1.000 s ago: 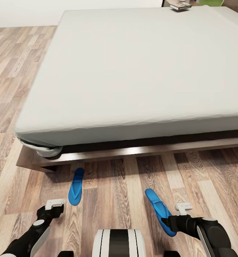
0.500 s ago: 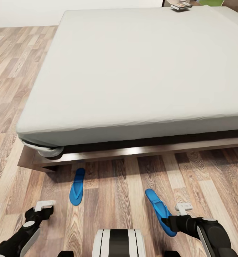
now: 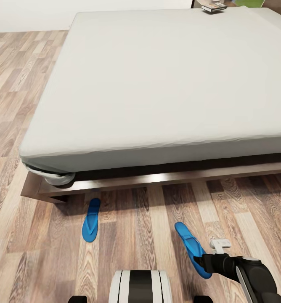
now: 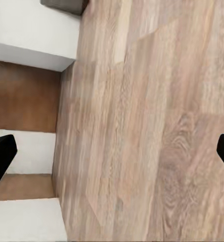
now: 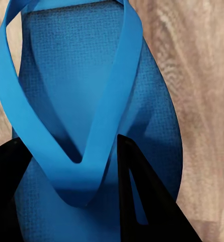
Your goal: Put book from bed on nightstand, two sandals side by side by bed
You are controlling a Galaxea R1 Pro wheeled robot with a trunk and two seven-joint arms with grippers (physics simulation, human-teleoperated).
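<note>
1. On the floor (image 3: pixel 149 235) near the bed (image 3: pixel 157 84), two blue sandals lie well apart: the left sandal (image 3: pixel 90 219) sits close to the bed frame, and the right sandal (image 3: pixel 192 247) is nearer the robot, angled, with the right gripper (image 3: pixel 205 263) at its near end.
2. From the right wrist camera, the dark fingers (image 5: pixel 142 196) straddle the sandal's strap (image 5: pixel 99 146), apparently clamped on the strap and sole; the hold looks shallow, so check it is firm before lifting.
3. I judge the step in hand to be carrying this sandal leftward and towards the bed to join its mate. Lift it only slightly, keep it level, and turn it to match the left sandal's direction.
4. Set it just beside the left sandal, toes aligned, without nudging that one.
5. The left gripper (image 4: pixel 112 151) looks at bare floor, its fingers wide apart and empty.
6. The book (image 3: pixel 213 7) rests at the bed's far right edge, untouched.
</note>
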